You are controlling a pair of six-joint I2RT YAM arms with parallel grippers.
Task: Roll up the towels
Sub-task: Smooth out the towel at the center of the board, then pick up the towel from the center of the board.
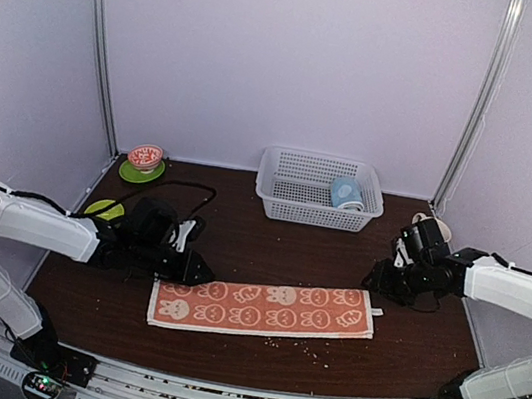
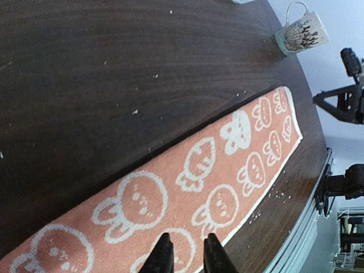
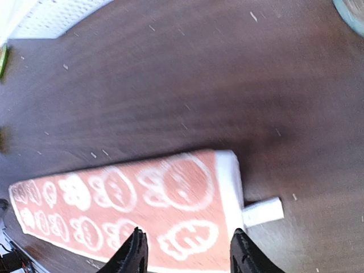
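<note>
Open passage: the dark brown wooden tabletop [image 1: 269,246] between the orange-red rabbit-print towel [image 1: 264,307] and the white plastic mesh basket [image 1: 290,206] at 12 o'clock. Obstacles: green saucer [image 1: 128,174] with pink bowl [image 1: 145,155], 10 o'clock; patterned mug [image 2: 301,33], 2 o'clock.

From my station I see a dark brown wooden table [image 1: 238,246], its grain running across the wrist views. An orange towel [image 1: 264,308] printed with white bunnies lies flat on it near the front edge, as a long strip from left to right, with a small white tag [image 3: 263,211] sticking out at its right end. A white plastic basket [image 1: 290,208] stands at the back centre. At the back left there is a green saucer [image 1: 138,177], and nearer to me a second green dish [image 1: 103,207], partly hidden. A patterned mug [image 2: 301,34] stands at the back right. Pale crumbs [image 1: 296,344] dot the wood near the towel.
</note>
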